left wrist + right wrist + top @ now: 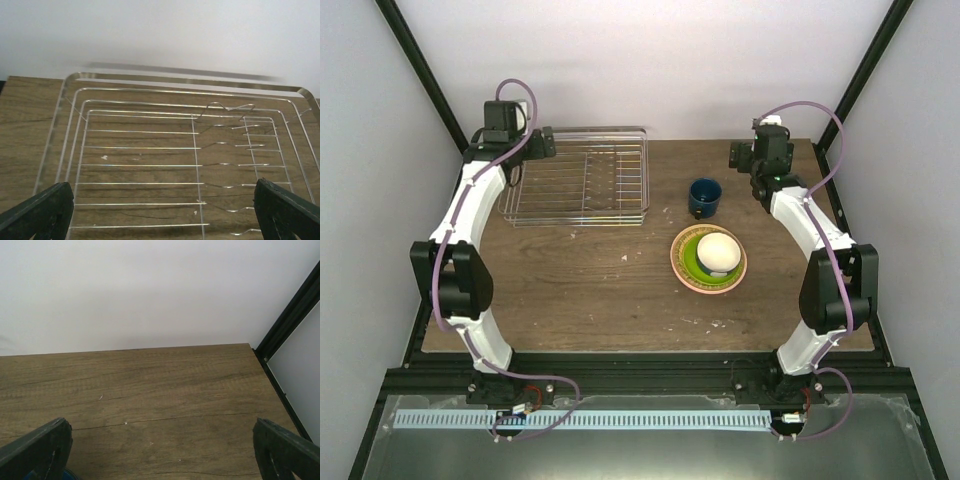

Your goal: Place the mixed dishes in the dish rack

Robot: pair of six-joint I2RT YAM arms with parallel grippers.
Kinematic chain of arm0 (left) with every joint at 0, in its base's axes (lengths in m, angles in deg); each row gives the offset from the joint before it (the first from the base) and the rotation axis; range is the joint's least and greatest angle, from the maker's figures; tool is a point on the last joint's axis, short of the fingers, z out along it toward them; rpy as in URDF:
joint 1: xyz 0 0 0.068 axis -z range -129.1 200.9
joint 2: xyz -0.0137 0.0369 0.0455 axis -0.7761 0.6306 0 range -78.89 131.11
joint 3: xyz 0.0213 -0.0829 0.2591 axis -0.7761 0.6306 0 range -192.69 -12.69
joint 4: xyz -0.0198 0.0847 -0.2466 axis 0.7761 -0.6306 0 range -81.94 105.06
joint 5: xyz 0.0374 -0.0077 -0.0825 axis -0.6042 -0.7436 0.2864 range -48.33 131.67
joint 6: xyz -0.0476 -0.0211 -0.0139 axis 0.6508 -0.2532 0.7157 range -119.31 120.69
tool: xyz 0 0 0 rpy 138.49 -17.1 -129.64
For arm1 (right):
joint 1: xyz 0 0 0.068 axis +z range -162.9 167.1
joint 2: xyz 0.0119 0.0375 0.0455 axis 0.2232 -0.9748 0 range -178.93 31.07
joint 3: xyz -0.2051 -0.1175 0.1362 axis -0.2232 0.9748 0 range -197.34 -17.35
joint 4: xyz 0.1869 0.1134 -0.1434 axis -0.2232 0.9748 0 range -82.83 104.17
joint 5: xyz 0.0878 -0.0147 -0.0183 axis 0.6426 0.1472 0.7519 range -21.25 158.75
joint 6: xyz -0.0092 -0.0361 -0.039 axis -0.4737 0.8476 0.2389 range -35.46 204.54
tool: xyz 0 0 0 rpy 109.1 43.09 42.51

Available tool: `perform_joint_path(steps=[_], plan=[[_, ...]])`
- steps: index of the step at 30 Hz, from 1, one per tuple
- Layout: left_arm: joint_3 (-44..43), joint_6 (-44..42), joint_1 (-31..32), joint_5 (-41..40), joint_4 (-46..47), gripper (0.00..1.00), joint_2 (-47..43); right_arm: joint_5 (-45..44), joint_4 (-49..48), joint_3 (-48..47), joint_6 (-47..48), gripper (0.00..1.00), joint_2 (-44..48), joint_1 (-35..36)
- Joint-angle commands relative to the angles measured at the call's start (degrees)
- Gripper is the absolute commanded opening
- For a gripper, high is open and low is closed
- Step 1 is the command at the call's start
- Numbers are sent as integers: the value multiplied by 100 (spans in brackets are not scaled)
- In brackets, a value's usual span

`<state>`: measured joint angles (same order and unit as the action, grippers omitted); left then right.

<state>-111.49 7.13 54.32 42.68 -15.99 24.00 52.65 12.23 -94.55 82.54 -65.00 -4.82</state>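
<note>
Left gripper (544, 143) and right gripper (736, 156) gaped empty; dark blue mug (704, 197) judged rigid, glazed-slick, breakable, best pinched across its rim

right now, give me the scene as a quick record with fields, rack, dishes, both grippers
rack: silver wire dish rack, far left of the wooden table, nothing in it
mug: dark blue mug, upright on the table, right of the rack
stack: salmon-pink plate at the bottom, lime-green plate on it, cream-white round dish on top
left gripper: open, at the rack's far left corner, holding nothing
right gripper: open, beyond the mug, holding nothing
loaded: none yet
</note>
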Motion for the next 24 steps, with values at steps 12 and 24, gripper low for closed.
perform_joint_path(steps=[12,24], plan=[[-952,622,235,950,-470,100,1342,-49,215,-250,-1,100,-2,45],[-1165,774,774,1379,-556,100,1727,-80,294,-180,25,100,-29,41]])
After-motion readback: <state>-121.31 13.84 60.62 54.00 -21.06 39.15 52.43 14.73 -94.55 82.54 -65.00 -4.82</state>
